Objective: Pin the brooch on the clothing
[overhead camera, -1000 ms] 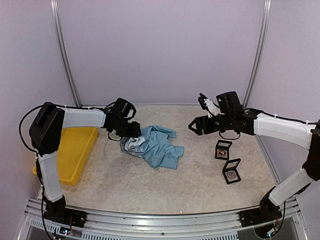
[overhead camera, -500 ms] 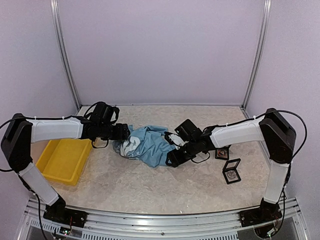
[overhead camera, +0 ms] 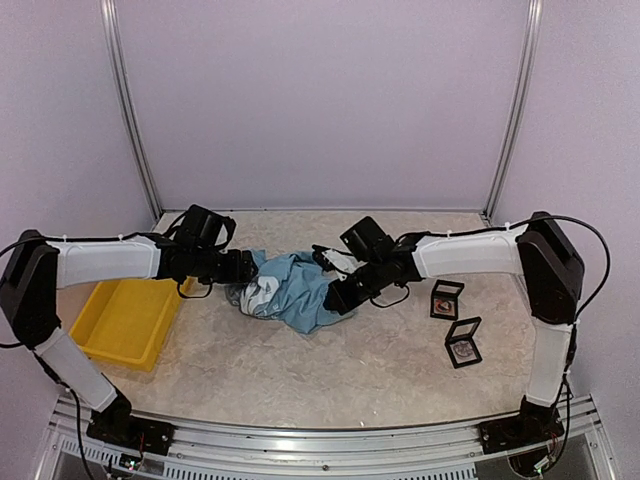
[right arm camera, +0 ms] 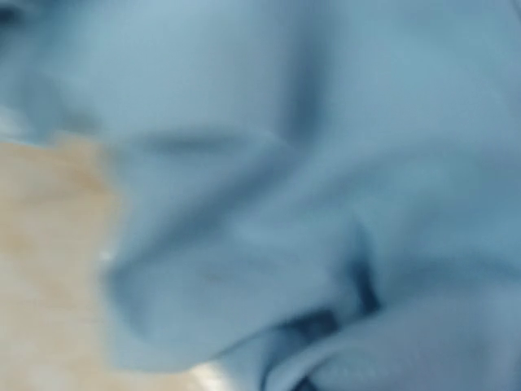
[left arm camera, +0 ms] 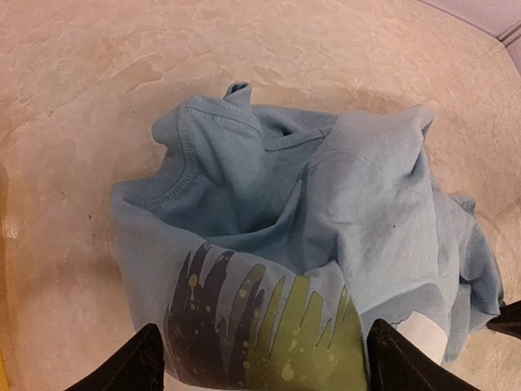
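Your left pincer (left arm camera: 265, 346), spread open, straddles the crumpled T-shirt (left arm camera: 358, 204); your right pincer (overhead camera: 338, 297) is at its other edge, grip impossible to tell

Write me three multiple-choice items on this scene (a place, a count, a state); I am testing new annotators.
1. Where is the yellow tray?
A. left of the T-shirt
B. right of it
C. on top of it

2. How many black display boxes are there?
A. one
B. two
C. four

3. How does the T-shirt lie?
A. spread flat
B. crumpled in a heap
C. folded in the tray

Answers:
1. A, the tray sits at the table's left edge.
2. B, both boxes lie right of the shirt.
3. B, the left wrist view shows bunched folds.
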Controlling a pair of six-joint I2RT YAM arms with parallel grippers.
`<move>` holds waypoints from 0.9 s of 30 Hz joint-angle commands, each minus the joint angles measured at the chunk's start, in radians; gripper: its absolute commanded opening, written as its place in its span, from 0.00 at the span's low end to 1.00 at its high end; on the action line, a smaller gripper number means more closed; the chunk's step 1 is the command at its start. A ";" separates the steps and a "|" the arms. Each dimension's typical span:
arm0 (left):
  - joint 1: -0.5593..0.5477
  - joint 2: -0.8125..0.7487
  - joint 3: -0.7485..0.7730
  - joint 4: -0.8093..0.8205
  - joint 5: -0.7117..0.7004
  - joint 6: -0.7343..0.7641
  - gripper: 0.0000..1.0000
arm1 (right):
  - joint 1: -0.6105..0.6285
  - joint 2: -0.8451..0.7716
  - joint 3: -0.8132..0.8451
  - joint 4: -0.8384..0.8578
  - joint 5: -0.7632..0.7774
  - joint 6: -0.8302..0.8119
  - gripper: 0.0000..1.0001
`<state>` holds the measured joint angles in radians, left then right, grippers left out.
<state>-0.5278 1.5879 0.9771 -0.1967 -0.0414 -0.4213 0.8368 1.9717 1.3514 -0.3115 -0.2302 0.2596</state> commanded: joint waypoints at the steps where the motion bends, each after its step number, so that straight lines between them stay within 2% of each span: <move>1: 0.032 -0.086 0.073 -0.038 -0.030 0.036 0.81 | -0.002 -0.189 0.121 -0.015 -0.299 -0.094 0.00; 5: 0.055 -0.144 0.137 -0.064 -0.092 0.073 0.81 | 0.001 -0.324 0.199 0.078 -0.526 -0.103 0.00; 10: 0.079 -0.198 0.194 -0.079 -0.139 0.113 0.81 | -0.055 -0.365 0.260 0.190 -0.443 0.038 0.00; 14: 0.080 -0.208 0.226 -0.097 -0.183 0.147 0.81 | -0.216 -0.291 0.277 0.198 -0.335 0.228 0.00; 17: 0.069 -0.197 0.236 -0.103 -0.157 0.146 0.80 | -0.347 -0.227 0.235 0.219 -0.259 0.303 0.00; 22: -0.073 -0.152 0.199 -0.109 -0.150 0.203 0.77 | -0.499 -0.053 0.219 0.226 -0.183 0.302 0.00; 26: -0.184 -0.057 0.173 -0.128 -0.022 0.275 0.75 | -0.541 0.101 0.310 0.122 -0.142 0.226 0.00; 27: -0.213 -0.031 0.171 -0.144 -0.008 0.298 0.75 | -0.545 0.134 0.346 0.078 -0.120 0.197 0.06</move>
<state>-0.6582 1.4643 1.1820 -0.2802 -0.1543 -0.2211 0.2958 2.0266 1.5890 -0.1249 -0.4244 0.5186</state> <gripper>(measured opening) 0.755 0.003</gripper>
